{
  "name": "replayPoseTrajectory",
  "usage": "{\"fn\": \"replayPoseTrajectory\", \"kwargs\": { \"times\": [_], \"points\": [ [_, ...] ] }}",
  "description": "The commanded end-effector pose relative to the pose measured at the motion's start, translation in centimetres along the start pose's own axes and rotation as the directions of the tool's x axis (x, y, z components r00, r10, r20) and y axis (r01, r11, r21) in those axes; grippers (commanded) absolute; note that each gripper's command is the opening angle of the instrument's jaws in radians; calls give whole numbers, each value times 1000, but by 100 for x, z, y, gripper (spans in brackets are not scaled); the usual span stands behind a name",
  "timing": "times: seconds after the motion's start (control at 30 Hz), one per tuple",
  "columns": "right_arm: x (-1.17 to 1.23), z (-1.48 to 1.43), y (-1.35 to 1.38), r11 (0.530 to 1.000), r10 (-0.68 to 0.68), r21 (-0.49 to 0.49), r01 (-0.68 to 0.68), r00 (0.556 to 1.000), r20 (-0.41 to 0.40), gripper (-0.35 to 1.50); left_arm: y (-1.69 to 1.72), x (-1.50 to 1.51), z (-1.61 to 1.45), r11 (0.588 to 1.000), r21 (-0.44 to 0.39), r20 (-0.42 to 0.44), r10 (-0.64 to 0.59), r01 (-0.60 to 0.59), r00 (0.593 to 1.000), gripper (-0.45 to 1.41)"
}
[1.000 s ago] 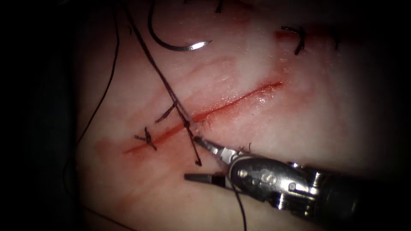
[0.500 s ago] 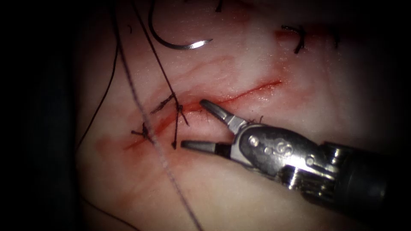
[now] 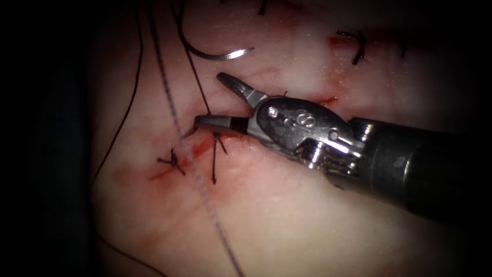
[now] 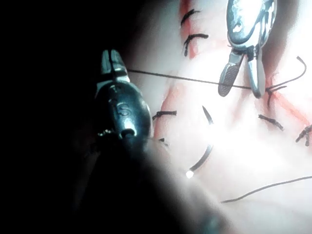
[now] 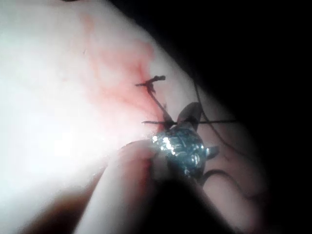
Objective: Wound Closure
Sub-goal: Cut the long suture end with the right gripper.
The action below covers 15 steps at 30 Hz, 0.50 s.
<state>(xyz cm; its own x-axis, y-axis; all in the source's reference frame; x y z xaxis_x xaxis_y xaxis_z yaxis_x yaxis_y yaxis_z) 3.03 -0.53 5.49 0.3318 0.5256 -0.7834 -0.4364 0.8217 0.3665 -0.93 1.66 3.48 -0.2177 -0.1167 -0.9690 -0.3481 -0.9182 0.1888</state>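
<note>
The needle [image 3: 210, 51] lies loose on the tissue [image 3: 307, 220] at the top of the endoscope view, well above the cut [image 3: 205, 149], its bright tip pointing right; neither tool holds it and it is not in the tissue. In the left wrist view the needle [image 4: 204, 151] rests on the pale surface between the two tools. The thread [image 3: 200, 179] runs from the top edge diagonally down across the cut's left end to the bottom edge. Two knotted stitches [image 3: 174, 163] with short tails sit across the cut's left part. The right tool [image 3: 207, 100] reaches in from the right over the cut, its jaws spread wide apart and holding nothing, the lower jaw just beside a strand of thread. The left tool [image 4: 112, 61] has its jaws closed together, apparently pinching the taut thread [image 4: 185, 79] that stretches toward the right tool [image 4: 241, 85]. Red fluid [image 3: 128, 177] stains the tissue around the cut.
</note>
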Motion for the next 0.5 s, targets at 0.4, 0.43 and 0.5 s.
{"fn": "replayPoseTrajectory", "kwargs": {
  "times": [0.4, 0.43, 0.5],
  "points": [
    [3, 29, -15, 999, 2, 44, -1, 1000, -7, 114, -3, 7, 11, 1000, 7, 1, 12, -12, 1000, -35],
    [2, 31, -14, 999, 1, 45, -1, 1000, -7, 113, -3, 8, 11, 1000, 6, 1, 11, -11, 1000, -35],
    [0, 34, -13, 999, -1, 42, 1, 1000, -7, 113, -3, 10, 11, 1000, 5, 0, 15, -15, 1000, -35]
  ]
}}
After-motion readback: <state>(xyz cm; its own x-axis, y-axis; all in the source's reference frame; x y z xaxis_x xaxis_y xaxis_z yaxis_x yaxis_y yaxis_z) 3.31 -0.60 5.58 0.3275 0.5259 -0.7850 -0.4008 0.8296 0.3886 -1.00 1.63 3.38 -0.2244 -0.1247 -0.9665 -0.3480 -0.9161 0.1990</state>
